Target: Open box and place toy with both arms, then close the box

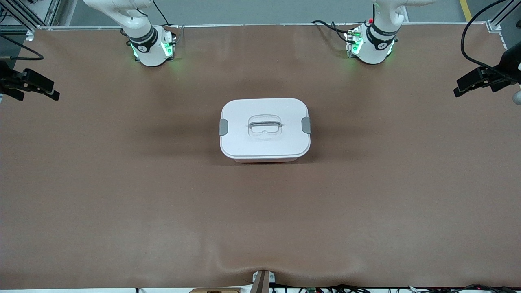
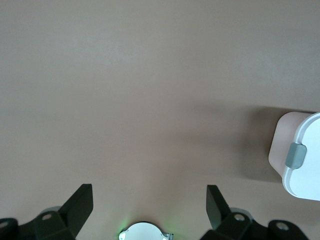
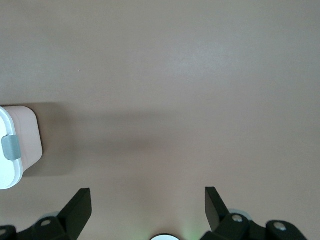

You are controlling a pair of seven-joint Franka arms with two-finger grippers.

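The box (image 1: 264, 142) stands in the middle of the table, its white lid on, the clear handle (image 1: 265, 124) recessed in the top and a grey clip (image 1: 223, 127) at each end. The toy is out of view. Both arms rise from their bases (image 1: 148, 44) (image 1: 372, 42) out of the front view. My left gripper (image 2: 149, 187) hangs open above bare table, the box's end (image 2: 280, 145) off to one side. My right gripper (image 3: 147, 190) is open too, over bare table beside the box's other end (image 3: 25, 140). Neither holds anything.
A brown mat (image 1: 122, 183) covers the whole table. My black grippers jut in at the right arm's end (image 1: 28, 83) and at the left arm's end (image 1: 484, 79). A small bracket (image 1: 262, 280) sits at the table edge nearest the front camera.
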